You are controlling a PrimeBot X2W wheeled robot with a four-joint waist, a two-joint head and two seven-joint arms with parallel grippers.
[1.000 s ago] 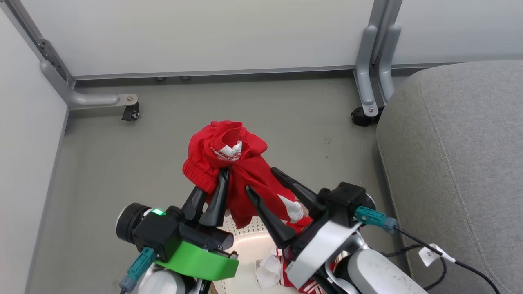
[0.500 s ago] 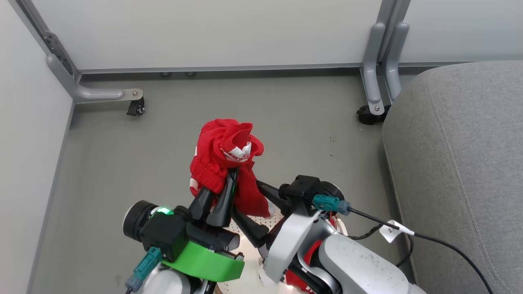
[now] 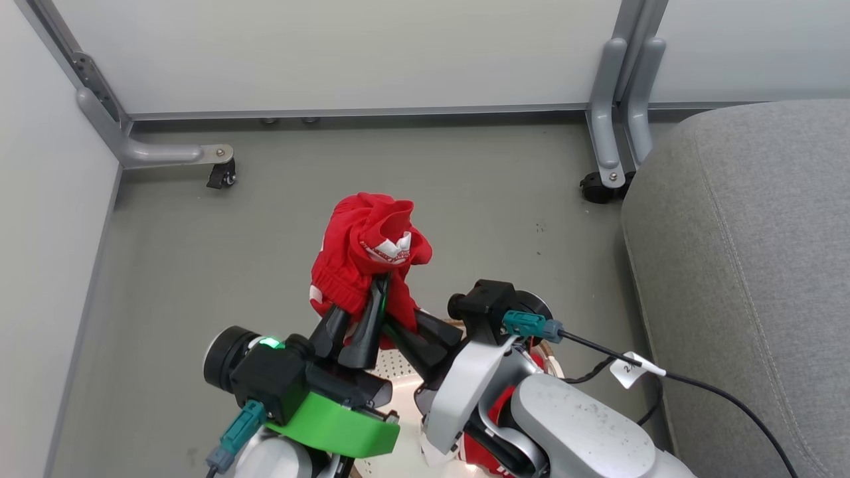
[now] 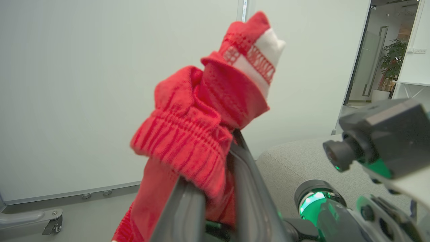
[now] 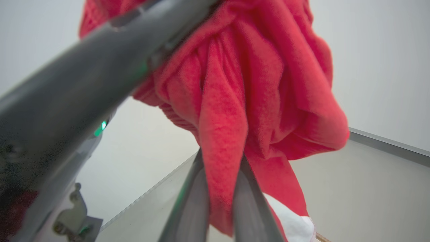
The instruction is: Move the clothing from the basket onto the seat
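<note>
One red garment of the clothing (image 3: 365, 255) is bunched up in the air over the basket (image 3: 393, 364). My left gripper (image 3: 362, 302) is shut on its ribbed band, which the left wrist view shows draped over the fingers (image 4: 250, 201). From the right, my right gripper (image 3: 402, 325) is shut on a hanging fold (image 5: 221, 161) lower down. A second red piece (image 3: 495, 408) lies in the basket, mostly hidden behind my right arm. The grey seat (image 3: 750, 265) stands to the right.
White partition panels close off the back and left, with grey metal feet and castors (image 3: 220, 174) (image 3: 595, 187) on the grey floor. A black cable with a white tag (image 3: 634, 370) runs from my right wrist toward the seat.
My right gripper, open a second ago beside the hanging cloth, has swung left and closed on the garment's lower fold. The left gripper has held the garment up throughout.
</note>
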